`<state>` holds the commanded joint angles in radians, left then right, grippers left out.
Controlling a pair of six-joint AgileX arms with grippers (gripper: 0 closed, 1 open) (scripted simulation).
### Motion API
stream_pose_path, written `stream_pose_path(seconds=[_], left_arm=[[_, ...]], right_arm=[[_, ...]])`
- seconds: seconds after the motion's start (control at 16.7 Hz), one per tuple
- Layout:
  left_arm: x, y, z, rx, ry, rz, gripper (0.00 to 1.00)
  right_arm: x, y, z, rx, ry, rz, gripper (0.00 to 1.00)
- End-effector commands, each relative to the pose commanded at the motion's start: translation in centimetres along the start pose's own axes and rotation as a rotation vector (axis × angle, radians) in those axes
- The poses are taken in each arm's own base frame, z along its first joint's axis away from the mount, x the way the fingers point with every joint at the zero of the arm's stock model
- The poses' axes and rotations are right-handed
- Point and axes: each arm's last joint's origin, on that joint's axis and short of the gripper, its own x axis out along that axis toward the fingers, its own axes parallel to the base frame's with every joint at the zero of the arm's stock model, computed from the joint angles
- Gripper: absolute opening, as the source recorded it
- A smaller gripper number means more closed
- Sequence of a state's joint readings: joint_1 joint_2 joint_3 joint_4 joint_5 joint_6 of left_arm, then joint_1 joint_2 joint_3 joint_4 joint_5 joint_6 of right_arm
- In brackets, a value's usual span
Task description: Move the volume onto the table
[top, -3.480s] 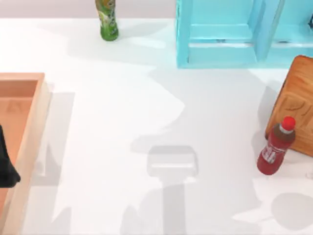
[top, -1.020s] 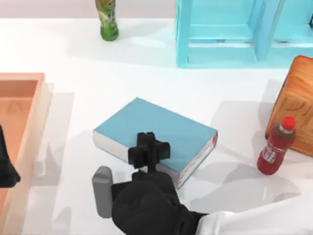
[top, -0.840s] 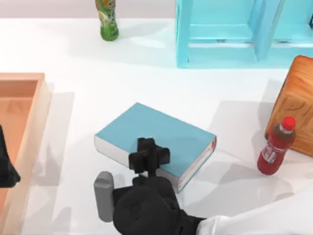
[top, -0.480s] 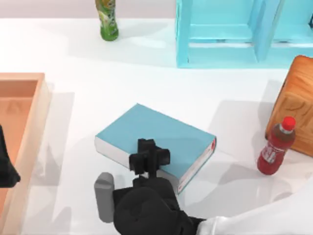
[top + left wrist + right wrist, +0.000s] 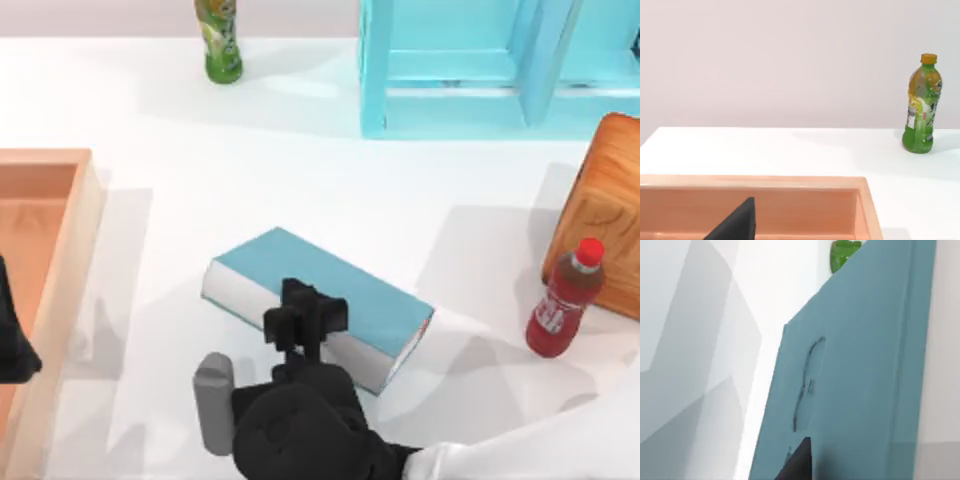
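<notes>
The volume, a thick teal-blue book with white page edges, is held tilted over the middle of the white table. My right gripper reaches in from the front edge and is shut on the book's near long edge. Whether the book touches the table I cannot tell. In the right wrist view the teal cover stands close up, with one dark fingertip against it. My left gripper is parked at the far left over the wooden tray.
A green bottle stands at the back left. A light-blue shelf unit is at the back right. At the right edge are a red bottle and a wooden block.
The book came into view in my right gripper and sank toward the table. In the last half second it tipped, showing less cover and more page edge. The left arm stayed still.
</notes>
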<state>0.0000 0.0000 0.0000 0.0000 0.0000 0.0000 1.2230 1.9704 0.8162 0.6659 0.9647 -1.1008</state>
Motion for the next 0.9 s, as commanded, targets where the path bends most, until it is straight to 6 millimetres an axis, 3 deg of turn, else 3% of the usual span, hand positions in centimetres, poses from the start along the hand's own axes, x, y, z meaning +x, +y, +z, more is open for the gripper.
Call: stream_pose_path(seconds=[0.18, 0.24, 0.9], left_arm=[[0.00, 0.00, 0.00, 0.000, 0.000, 0.000, 1.00], [0.00, 0.00, 0.00, 0.000, 0.000, 0.000, 1.00], [0.00, 0.00, 0.00, 0.000, 0.000, 0.000, 1.00]], right_arm=[[0.00, 0.00, 0.00, 0.000, 0.000, 0.000, 0.98], [0.00, 0.00, 0.00, 0.000, 0.000, 0.000, 1.00], [-0.37, 0.11, 0.28, 0.015, 0.000, 0.009, 1.00]])
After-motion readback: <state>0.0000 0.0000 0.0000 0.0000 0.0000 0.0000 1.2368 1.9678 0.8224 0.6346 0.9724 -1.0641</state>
